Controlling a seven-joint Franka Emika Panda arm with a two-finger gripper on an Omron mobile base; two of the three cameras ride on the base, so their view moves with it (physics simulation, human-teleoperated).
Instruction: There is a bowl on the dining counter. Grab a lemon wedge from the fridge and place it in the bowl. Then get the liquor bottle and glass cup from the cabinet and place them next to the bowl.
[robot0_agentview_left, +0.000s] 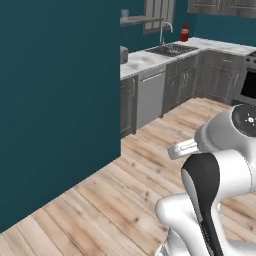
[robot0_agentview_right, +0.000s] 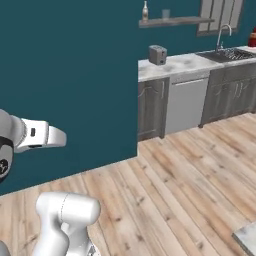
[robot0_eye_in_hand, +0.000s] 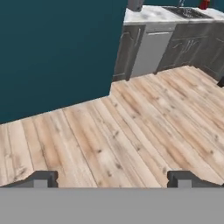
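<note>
Liquor bottle (robot0_agentview_right: 145, 10) stands upright on a wall shelf (robot0_agentview_right: 175, 21) at 12 o'clock in the right base view, with a pale glass cup (robot0_agentview_right: 165, 13) just beside it at its 3 o'clock, both small and far away.

Below the shelf a marble-topped counter (robot0_agentview_right: 180, 65) runs along the back wall. On it a grey toaster (robot0_agentview_right: 157, 54) sits near the end by the teal wall (robot0_agentview_right: 70, 75), and a sink (robot0_agentview_right: 227, 54) with a curved faucet (robot0_agentview_right: 222, 35) lies toward 2 o'clock. A red container (robot0_agentview_left: 184, 33) stands past the sink near the corner. Under the top sit dark cabinet doors (robot0_agentview_right: 150, 110) and a steel dishwasher front (robot0_agentview_right: 186, 105).

The hand (robot0_eye_in_hand: 113, 179) hangs over bare plank floor (robot0_eye_in_hand: 131, 131), its two dark fingertips (robot0_eye_in_hand: 41, 179) set wide apart with nothing between them. In the left base view the white arm (robot0_agentview_left: 215, 180) fills the 4 o'clock corner, with an oven front (robot0_agentview_left: 248, 85) at 3 o'clock.
</note>
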